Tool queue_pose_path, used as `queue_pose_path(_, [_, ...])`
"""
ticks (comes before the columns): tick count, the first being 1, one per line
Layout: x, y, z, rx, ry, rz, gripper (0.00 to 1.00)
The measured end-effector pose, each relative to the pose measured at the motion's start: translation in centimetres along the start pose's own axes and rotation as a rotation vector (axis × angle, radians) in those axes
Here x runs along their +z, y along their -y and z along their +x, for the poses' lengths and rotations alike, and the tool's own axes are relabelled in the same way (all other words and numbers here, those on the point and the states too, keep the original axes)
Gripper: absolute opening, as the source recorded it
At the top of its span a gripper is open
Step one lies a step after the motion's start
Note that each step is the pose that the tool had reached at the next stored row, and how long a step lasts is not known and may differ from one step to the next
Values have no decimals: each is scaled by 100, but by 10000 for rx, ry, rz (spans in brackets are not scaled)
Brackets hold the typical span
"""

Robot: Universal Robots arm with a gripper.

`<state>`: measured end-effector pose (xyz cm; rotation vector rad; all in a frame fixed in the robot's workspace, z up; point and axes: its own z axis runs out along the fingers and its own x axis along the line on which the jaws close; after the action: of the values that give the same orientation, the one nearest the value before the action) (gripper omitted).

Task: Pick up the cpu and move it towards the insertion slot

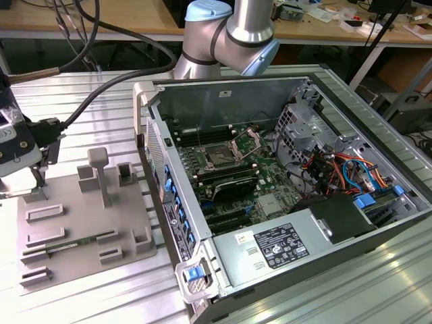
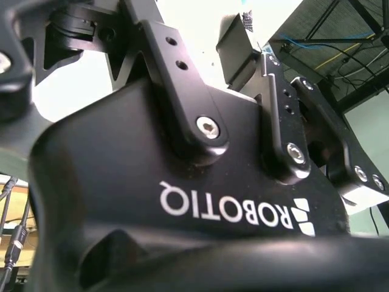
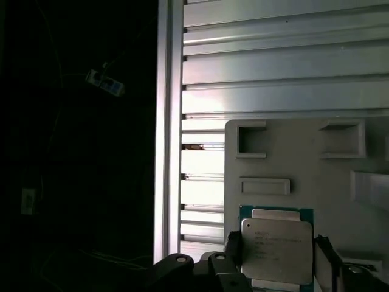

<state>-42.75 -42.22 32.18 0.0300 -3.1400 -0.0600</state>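
And there's the arm: a brushed silver metal tube (image 1: 248, 20) with rounded pale blue plastic joint caps (image 1: 202, 13). Thick dark grey cables (image 1: 101, 88) feed a black plug (image 1: 46, 131) at the wrist, beside a pale grey casing (image 1: 13, 145). In the second wrist view, a matte black housing (image 2: 121, 182), flat black link bars (image 2: 176, 73), bright silver socket-head screws (image 2: 208, 126) and white block lettering (image 2: 231, 210). In the first wrist view, the black two-finger gripper (image 3: 276, 255), its fingers (image 3: 233, 249) dark and slim.

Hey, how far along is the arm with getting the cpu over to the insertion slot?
Done: the gripper is at the cpu, above the grey tray. In hand: the pickup; I cannot tell whether it is gripped. Left: the carry to the insertion slot, which sits empty in the open case.
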Motion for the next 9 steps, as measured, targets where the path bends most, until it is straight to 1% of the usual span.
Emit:
queue_pose_path(4, [-58,-2,0,0,0,0,55])
queue_pose_path(8, [-99,-4,0,0,0,-1,55])
queue_pose_path(9, [-120,-5,0,0,1,0,55])
